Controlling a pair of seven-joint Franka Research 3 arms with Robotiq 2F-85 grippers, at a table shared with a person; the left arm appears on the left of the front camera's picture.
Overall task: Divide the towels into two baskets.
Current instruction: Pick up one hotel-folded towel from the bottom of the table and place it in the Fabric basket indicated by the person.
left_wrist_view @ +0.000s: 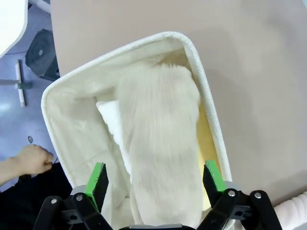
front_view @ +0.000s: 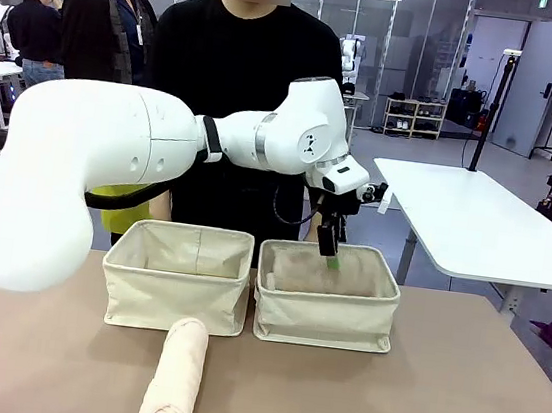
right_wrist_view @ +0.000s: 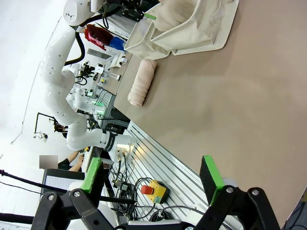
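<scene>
Over the right basket (front_view: 323, 318), the left gripper (front_view: 330, 243) hangs low with its claw spread wide, pinching nothing. In the left wrist view its green pads (left_wrist_view: 98, 178) stand either side of the near end of the cream towel (left_wrist_view: 160, 153), which lies lengthwise inside. Under it a white towel (left_wrist_view: 109, 120) shows on one side and a strip of yellow towel (left_wrist_view: 207, 143) on the other, so this basket seems to hold 3 rolls.

The tan towel (front_view: 175, 375) lies on the table (front_view: 455, 390) just in front of the left basket (front_view: 174, 300), whose floor I cannot see from the front. The right gripper (right_wrist_view: 152, 175) is spread too, holding nothing, above bare table well apart from the baskets. A person's hand (left_wrist_view: 31, 159) is near the outside of the right basket's wall.

The step in hand looks like letting go of the cream towel. To do it well, the arm should lift straight up with the claw fully spread, since 1 pad sits close to the terry pile and could snag it and drag the roll out. It should clear the soft rim before swinging sideways. With 3 rolls in 1 basket the split looks uneven. The tan roll, and probably 1 more, belongs in the left basket.
</scene>
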